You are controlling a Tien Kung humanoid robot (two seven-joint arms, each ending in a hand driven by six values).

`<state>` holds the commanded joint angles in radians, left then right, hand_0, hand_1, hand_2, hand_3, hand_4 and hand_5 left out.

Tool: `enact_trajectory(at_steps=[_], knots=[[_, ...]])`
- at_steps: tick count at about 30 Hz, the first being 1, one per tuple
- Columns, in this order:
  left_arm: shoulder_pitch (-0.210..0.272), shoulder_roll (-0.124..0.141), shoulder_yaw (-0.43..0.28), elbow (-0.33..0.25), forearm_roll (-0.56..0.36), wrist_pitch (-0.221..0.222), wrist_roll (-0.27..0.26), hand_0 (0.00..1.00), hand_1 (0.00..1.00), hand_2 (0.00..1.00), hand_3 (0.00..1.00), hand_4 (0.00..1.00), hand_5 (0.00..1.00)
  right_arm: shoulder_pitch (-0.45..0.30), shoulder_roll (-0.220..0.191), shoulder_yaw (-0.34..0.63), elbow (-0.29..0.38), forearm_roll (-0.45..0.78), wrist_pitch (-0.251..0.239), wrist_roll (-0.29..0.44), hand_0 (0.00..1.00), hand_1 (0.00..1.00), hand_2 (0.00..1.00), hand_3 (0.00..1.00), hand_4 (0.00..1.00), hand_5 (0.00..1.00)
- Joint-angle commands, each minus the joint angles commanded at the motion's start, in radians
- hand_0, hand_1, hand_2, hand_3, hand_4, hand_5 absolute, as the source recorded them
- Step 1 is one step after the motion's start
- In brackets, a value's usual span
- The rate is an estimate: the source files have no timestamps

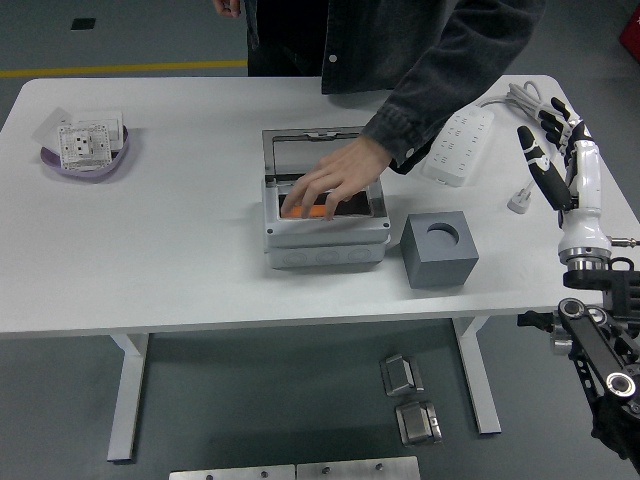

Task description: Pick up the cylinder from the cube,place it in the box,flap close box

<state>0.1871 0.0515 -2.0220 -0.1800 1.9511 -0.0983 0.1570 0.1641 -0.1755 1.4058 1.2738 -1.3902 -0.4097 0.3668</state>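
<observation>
From my head view, I am holding my right robot hand (556,150) upright over the right end of the white counter (180,250), white forearm vertical, black fingers (530,155) spread and relaxed with nothing in them, well apart from the work; my left robot hand is not showing anywhere. The grey plastic box with the clear hinged flap (325,215) is sitting mid-counter with its flap standing open at the back, and the orange cylinder (312,211) is lying inside it, partly covered. A person in a dark denim jacket at the far side is reaching a hand (330,180) down into the box, fingers resting on or right at the cylinder; I cannot tell whether they are gripping it. The grey cube with the round socket (439,249) is standing just beside the box on its right, its socket empty. I am judging the placing step as still to come, with the cylinder first to be picked up. That next move is calling for the person's hand to clear the opening first, then for me to be swinging in leftwards past the white power strip (457,145) and picking up the cylinder from the cube once the person has set it there.
</observation>
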Motion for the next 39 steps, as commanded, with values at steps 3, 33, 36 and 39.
enact_trajectory(at_steps=[3, 33, 36, 39], knots=[[0.001, 0.000, 0.002, 0.000, -0.001, 0.000, 0.001, 0.633, 0.560, 0.530, 0.574, 0.381, 0.042, -0.001, 0.002, 0.002, 0.000, -0.001, -0.001, 0.000, 0.873, 0.840, 0.831, 0.896, 0.998, 0.722], [0.001, -0.007, 0.006, 0.000, -0.004, 0.000, 0.002, 0.633, 0.559, 0.530, 0.574, 0.380, 0.042, -0.018, 0.033, -0.028, -0.030, 0.038, -0.018, 0.047, 0.872, 0.841, 0.831, 0.896, 0.998, 0.730], [0.001, -0.008, 0.005, 0.000, -0.003, 0.000, 0.003, 0.633, 0.560, 0.530, 0.574, 0.380, 0.042, -0.022, 0.044, -0.043, -0.041, 0.055, -0.025, 0.070, 0.871, 0.840, 0.834, 0.896, 0.998, 0.730], [0.002, -0.010, 0.003, 0.000, -0.001, 0.000, 0.003, 0.633, 0.560, 0.530, 0.574, 0.380, 0.042, -0.026, 0.058, -0.070, -0.056, 0.083, -0.037, 0.108, 0.871, 0.840, 0.834, 0.896, 0.998, 0.730]])
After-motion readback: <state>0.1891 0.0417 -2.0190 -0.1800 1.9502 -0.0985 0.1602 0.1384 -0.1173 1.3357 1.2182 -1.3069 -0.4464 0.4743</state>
